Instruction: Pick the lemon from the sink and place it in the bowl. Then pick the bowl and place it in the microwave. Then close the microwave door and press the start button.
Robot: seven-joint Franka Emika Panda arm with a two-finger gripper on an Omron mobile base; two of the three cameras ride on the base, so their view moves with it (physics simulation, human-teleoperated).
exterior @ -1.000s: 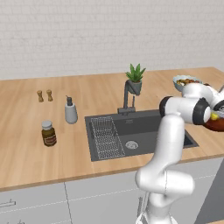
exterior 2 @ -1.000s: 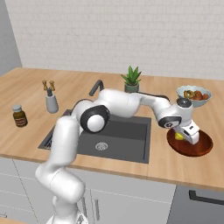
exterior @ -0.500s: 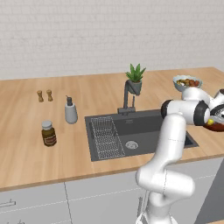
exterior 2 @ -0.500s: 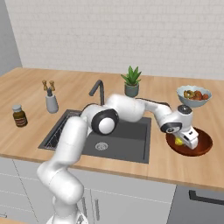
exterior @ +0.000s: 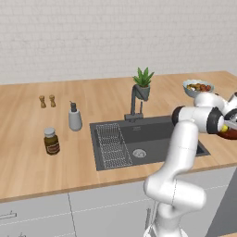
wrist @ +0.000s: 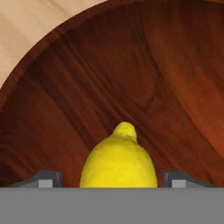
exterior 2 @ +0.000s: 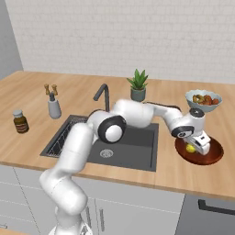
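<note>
Reddish-brown at the right edge of the left base view, the bowl [exterior: 230, 134] sits on the counter [exterior: 28, 162] right of the sink [exterior: 157, 134], mostly hidden behind the arm's wrist; a sliver of yellow there may be the lemon [exterior: 225, 128].

From the right base view, the arm reaches across the sink so the gripper [exterior 2: 198, 146] hangs low over the bowl's middle, with the lemon right beside it, inside the rim. That pose suits lowering the fruit into the bowl rather than dropping it.

Seen from the hand, the lemon sits centred between the two fingertips [wrist: 43, 178], its nub pointing away over the bowl's wooden inside. Small gaps show on both sides, so whether it is gripped or released I cannot tell.
</note>
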